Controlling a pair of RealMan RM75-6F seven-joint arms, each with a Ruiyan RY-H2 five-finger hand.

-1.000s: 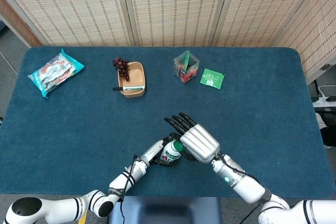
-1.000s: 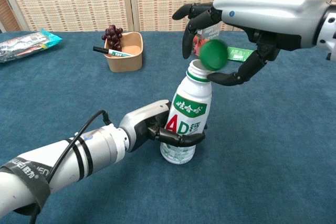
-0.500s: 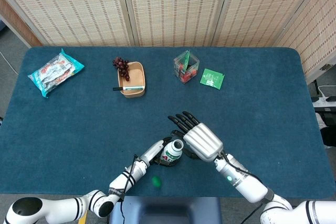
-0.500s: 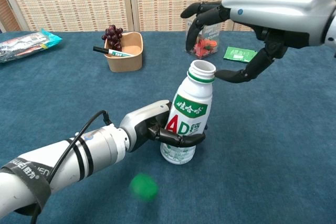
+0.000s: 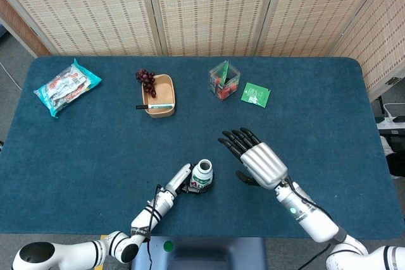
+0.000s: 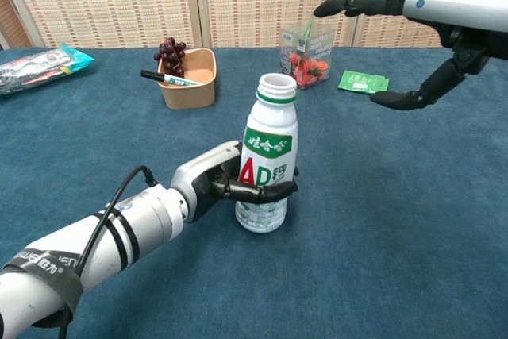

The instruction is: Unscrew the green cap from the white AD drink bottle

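Cap's off. A second ago my right robot hand (image 6: 429, 29) had the green cap (image 5: 168, 245) pinched just above the bottle neck; half a second ago the cap was already falling, and now it sits at the bottom edge of the head view, left of center, by the robot base. Can't tell what it's resting on. Chest view doesn't show it at all.

White AD drink bottle (image 6: 265, 163) is held upright, lower center of the head view, mouth open with only the green ring left on the neck. Left robot hand (image 6: 221, 186) is wrapped around its lower body, fingers across the label, gripping it.

Right robot hand has pulled away to the upper right of the chest view, fingers spread, holding nothing. It's well apart from the bottle now, right of it and higher.

My read: unscrew is done, but the cap was dropped, not placed. It lies near the left arm's side, below the bottle in the head view.
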